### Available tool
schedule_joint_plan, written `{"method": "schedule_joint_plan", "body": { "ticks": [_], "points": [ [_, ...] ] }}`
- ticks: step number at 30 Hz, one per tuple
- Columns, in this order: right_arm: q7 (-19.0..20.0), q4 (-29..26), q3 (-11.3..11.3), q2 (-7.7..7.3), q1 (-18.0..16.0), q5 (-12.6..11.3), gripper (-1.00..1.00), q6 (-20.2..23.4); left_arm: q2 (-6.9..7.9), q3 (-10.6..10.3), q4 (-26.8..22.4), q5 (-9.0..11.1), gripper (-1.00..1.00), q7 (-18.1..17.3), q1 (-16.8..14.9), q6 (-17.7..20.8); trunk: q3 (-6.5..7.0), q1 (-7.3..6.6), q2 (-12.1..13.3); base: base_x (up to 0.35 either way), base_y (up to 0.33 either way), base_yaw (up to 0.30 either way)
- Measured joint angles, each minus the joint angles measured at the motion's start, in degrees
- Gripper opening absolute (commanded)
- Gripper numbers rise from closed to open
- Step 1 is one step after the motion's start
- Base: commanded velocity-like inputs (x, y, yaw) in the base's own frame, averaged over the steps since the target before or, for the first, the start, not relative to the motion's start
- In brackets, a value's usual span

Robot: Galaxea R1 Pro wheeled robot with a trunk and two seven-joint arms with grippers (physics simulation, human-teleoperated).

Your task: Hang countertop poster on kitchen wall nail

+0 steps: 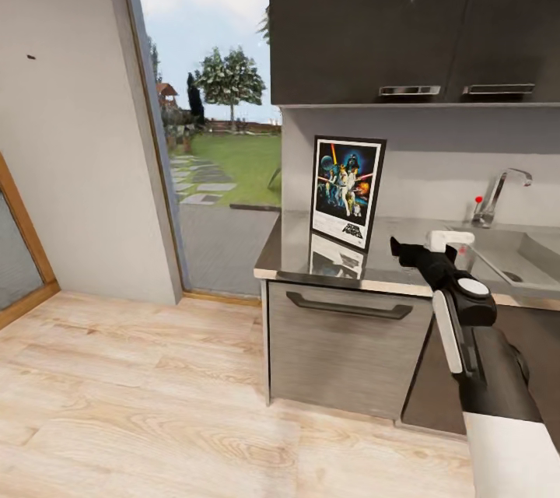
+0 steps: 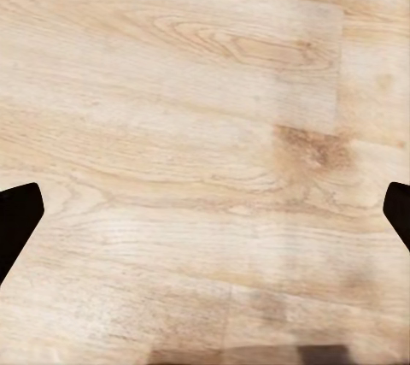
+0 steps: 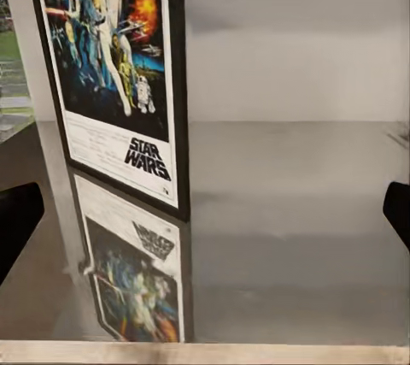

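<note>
Right gripper (image 1: 398, 246), fingers spread wide and empty, hovers over the kitchen countertop (image 1: 404, 268); I see the poster (image 1: 348, 191) upright, long axis vertical, facing me.

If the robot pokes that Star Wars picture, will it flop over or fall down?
The poster has a thin black frame, so it probably stays stiff and won't flop. It stands upright on its narrow bottom edge, so a poke may well tip it. The kitchen countertop is glossy enough to mirror it, so its foot might slide too.
</note>
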Motion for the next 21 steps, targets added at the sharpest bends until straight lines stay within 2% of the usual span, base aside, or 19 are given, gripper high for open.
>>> {"method": "schedule_joint_plan", "body": {
  "ticks": [4,7,11,14,21],
  "points": [
    [0.3,6.1,0.0,-0.02,-3.3,-0.2,1.00,0.1,0.00,0.0,0.0,0.0,1.00,0.0,0.0,0.0,0.00,-0.02,0.0,0.111,-0.041,0.000],
    [1.5,8.3,0.3,-0.02,-4.1,-0.4,1.00,0.1,0.00,0.0,0.0,0.0,1.00,0.0,0.0,0.0,0.00,-0.02,0.0,0.173,-0.049,0.000],
    [6.9,10.1,0.4,-0.03,-4.7,-0.2,1.00,0.1,0.00,0.1,0.0,0.0,1.00,0.0,0.0,0.0,0.00,0.00,0.0,0.058,-0.014,0.000],
    [9.3,10.6,0.4,-0.04,-5.3,-0.1,1.00,0.1,0.00,0.1,0.0,0.0,1.00,0.0,0.0,0.0,0.00,-0.01,0.0,0.082,-0.004,0.000],
    [10.6,10.9,0.2,-0.04,-5.6,-0.3,1.00,0.1,0.00,0.1,0.0,0.0,1.00,0.0,0.0,0.0,0.00,-0.02,0.0,0.189,-0.017,0.000]
  ]
}}
